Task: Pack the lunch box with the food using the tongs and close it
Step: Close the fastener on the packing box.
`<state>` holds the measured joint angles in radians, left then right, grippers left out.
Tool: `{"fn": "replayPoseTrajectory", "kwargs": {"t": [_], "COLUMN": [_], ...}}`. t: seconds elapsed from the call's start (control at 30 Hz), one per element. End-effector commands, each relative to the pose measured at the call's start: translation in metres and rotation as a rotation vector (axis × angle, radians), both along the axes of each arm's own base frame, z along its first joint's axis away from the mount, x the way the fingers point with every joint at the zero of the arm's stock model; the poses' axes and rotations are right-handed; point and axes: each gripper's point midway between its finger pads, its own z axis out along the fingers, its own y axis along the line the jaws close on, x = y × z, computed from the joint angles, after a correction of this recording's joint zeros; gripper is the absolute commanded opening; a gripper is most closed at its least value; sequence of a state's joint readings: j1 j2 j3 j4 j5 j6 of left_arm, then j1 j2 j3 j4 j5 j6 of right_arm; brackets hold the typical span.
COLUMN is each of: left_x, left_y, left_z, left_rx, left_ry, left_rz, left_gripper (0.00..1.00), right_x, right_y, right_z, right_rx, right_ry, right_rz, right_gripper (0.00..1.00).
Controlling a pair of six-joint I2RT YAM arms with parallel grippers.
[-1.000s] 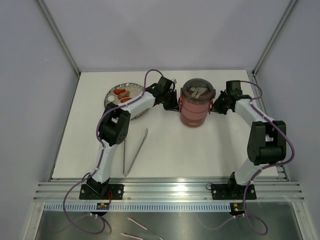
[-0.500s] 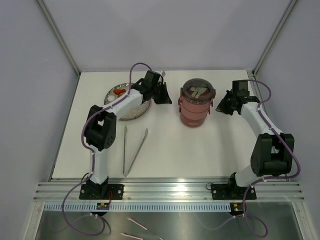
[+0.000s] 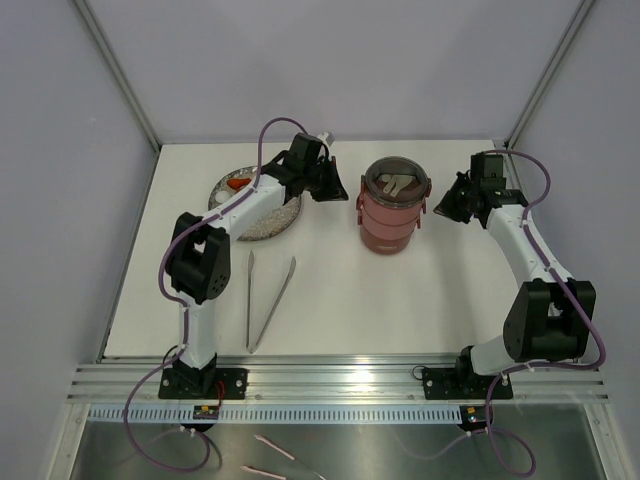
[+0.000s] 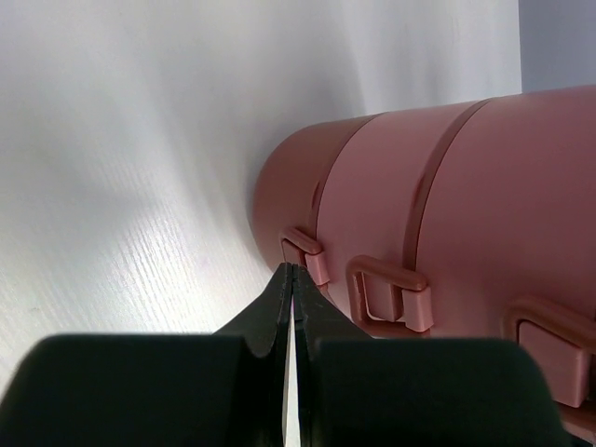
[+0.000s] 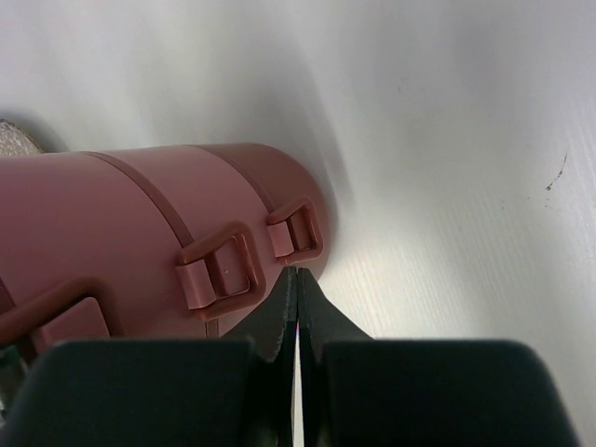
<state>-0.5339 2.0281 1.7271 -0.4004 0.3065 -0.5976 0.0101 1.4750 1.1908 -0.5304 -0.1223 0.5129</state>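
The lunch box (image 3: 392,215) stands as a stack of dark-red tiers toward the far middle of the white table (image 3: 400,300), with an arm on either side of it. The left gripper (image 3: 340,192) hangs just left of the stack, its jaws pressed together on nothing. The right gripper (image 3: 440,210) mirrors it on the other side, likewise clenched and empty. Neither touches the box.

Both wrist cameras look along their closed fingertips (image 4: 291,284) (image 5: 296,296) at the box's smooth red wall and its small loop side handles (image 4: 391,293) (image 5: 219,270).

The tongs (image 3: 268,300) lie flat on the table, well apart from the box. Their two arms spread toward the far side and the joined end points at the arm bases. The food (image 3: 237,184) shows as an orange-red piece on the grey speckled plate (image 3: 268,225), partly hidden by the left arm.

The tiers look rigid and fairly weighty for their size, and the painted wall is probably slick to pinch. The loop handles or a tier rim seem the surer holds, and a tall stack could tip if pushed high up. The tongs look thin, springy and hard to lift off a flat surface. A grip across both arms near mid-length would likely let the fingers squeeze them.
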Motion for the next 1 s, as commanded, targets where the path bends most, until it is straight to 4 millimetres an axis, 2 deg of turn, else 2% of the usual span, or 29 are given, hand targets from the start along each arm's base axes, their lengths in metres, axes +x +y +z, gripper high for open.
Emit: {"fn": "replayPoseTrajectory", "kwargs": {"t": [0.0, 0.17, 0.3, 0.37, 0.4, 0.43, 0.47, 0.6, 0.67, 0.8, 0.97], "left_x": [0.007, 0.007, 0.002, -0.004, -0.003, -0.004, -0.007, -0.019, -0.022, -0.017, -0.003], "left_y": [-0.005, -0.007, -0.026, -0.042, -0.048, -0.053, -0.059, -0.077, -0.078, -0.072, -0.047], "left_z": [0.029, 0.024, 0.021, 0.017, 0.021, 0.012, 0.011, 0.001, -0.003, 0.004, 0.014], "left_rx": [-0.032, -0.028, -0.046, -0.048, -0.057, -0.053, -0.057, -0.056, -0.055, -0.039, -0.029], "left_ry": [-0.08, -0.067, -0.052, -0.048, -0.055, -0.033, -0.027, -0.001, 0.009, -0.017, -0.039], "left_rz": [-0.016, -0.027, -0.063, -0.09, -0.097, -0.107, -0.12, -0.162, -0.164, -0.148, -0.097], "left_gripper": [0.0, 0.0, 0.0, 0.0, 0.0, 0.0, 0.0, 0.0, 0.0, 0.0, 0.0], "right_x": [0.005, 0.013, 0.021, 0.022, 0.022, 0.023, 0.023, 0.018, 0.017, 0.016, 0.012], "right_y": [0.0, 0.008, 0.026, 0.047, 0.055, 0.061, 0.069, 0.08, 0.08, 0.076, 0.062], "right_z": [0.024, 0.027, 0.031, 0.023, 0.02, 0.01, 0.006, -0.009, -0.01, -0.002, 0.004], "right_rx": [0.001, 0.039, 0.089, 0.101, 0.112, 0.115, 0.121, 0.172, 0.172, 0.154, 0.1], "right_ry": [-0.053, -0.07, -0.081, -0.063, -0.05, -0.027, -0.021, 0.012, 0.016, -0.008, -0.009], "right_rz": [0.011, 0.035, 0.08, 0.127, 0.145, 0.153, 0.171, 0.193, 0.195, 0.181, 0.15], "right_gripper": [0.0, 0.0, 0.0, 0.0, 0.0, 0.0, 0.0, 0.0, 0.0, 0.0, 0.0]}}
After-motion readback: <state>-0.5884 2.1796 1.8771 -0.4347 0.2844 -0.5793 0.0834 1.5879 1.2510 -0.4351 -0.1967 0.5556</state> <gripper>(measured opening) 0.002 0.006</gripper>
